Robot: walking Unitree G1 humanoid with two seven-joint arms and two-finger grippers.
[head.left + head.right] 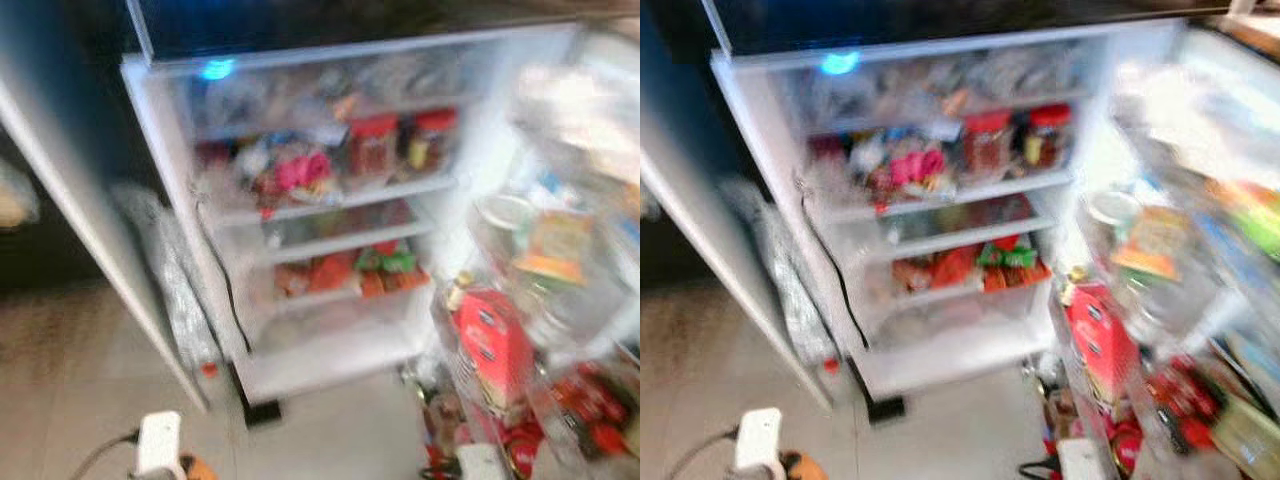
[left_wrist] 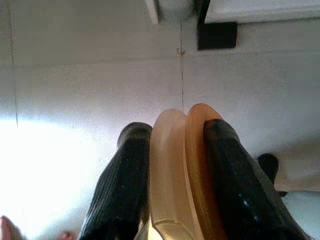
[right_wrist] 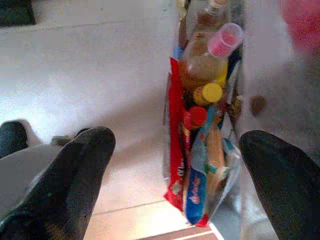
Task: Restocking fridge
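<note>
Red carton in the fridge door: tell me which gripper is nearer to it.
Right. The right gripper sits open near the red carton; the left gripper, shut on a tan disc, is far left, over the floor.

The fridge shelves (image 1: 340, 195) in the upper middle of the frame carry blurred food. On one shelf stand two red-lidded jars (image 1: 373, 146), with a pink packet (image 1: 303, 170) to their left. A lower shelf holds red and green packets (image 1: 352, 270). The pale tiled floor (image 1: 340, 430) at the bottom carries a small black block (image 1: 262, 411) below the fridge.
</note>
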